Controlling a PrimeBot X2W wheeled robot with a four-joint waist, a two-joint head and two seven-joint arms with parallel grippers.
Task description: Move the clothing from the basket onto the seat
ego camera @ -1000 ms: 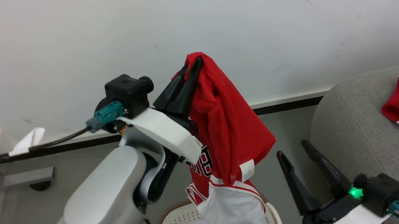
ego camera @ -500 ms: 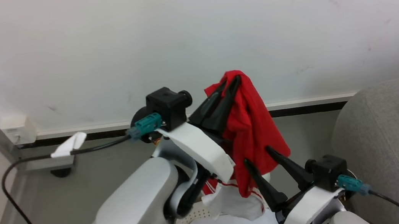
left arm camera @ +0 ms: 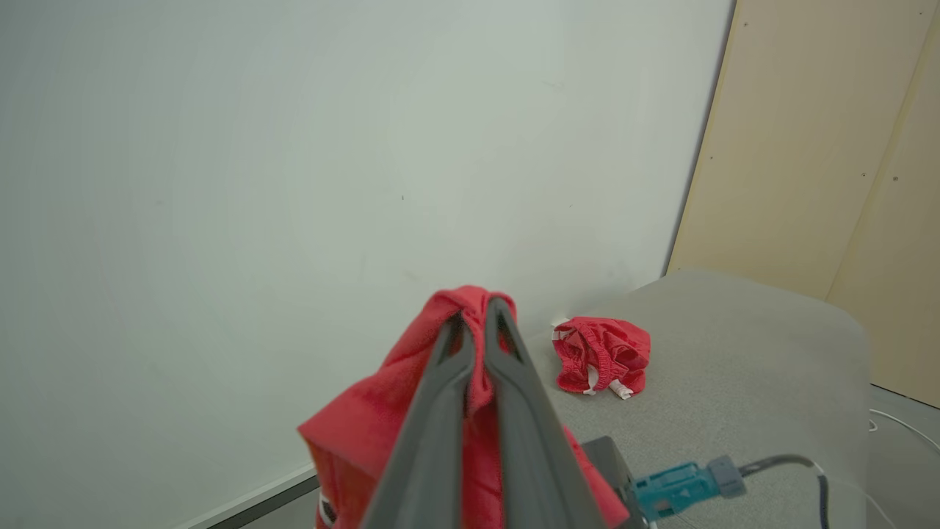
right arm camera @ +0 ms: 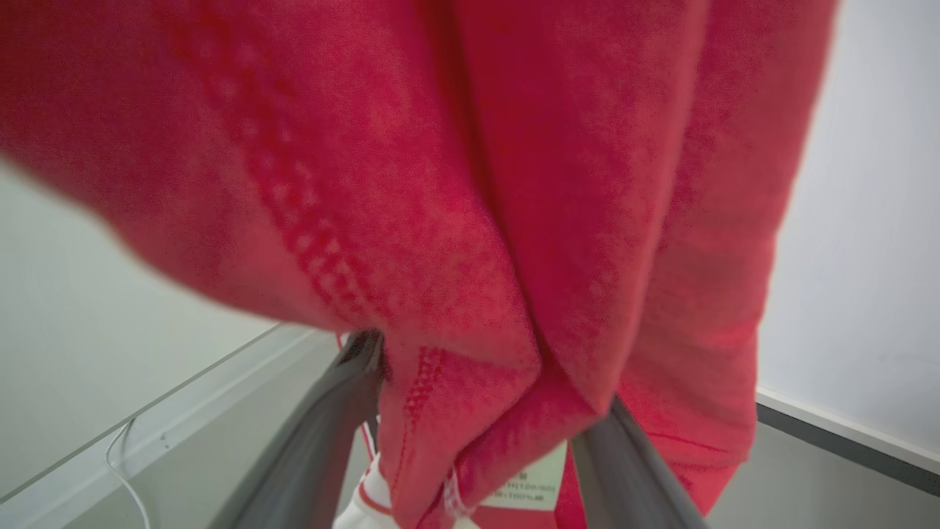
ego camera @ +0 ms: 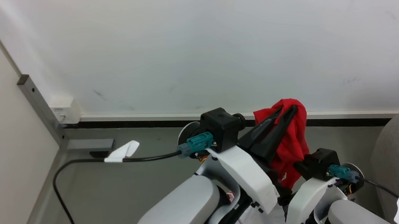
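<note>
Left wrist view, as I run the rig from afar: my left gripper (left arm camera: 476, 312) is pressed together on a bunched fold of a red garment (left arm camera: 352, 433). The garment hangs in the air beside the grey seat (left arm camera: 734, 345), where a second red garment (left arm camera: 602, 360) lies crumpled. In the right wrist view my right gripper (right arm camera: 488, 375) stands spread, with the hanging cloth drooping between its fingers and a care label (right arm camera: 534, 486) at the bottom. I judge the fabric light, limp and a little slick: it will sag, swing and fold wherever it is unsupported, with no risk of breakage. A single pinch near the top bears the weight. A second hold lower down, on a thick gathered fold rather than a thin edge, should stop it dragging or slipping free.
</note>
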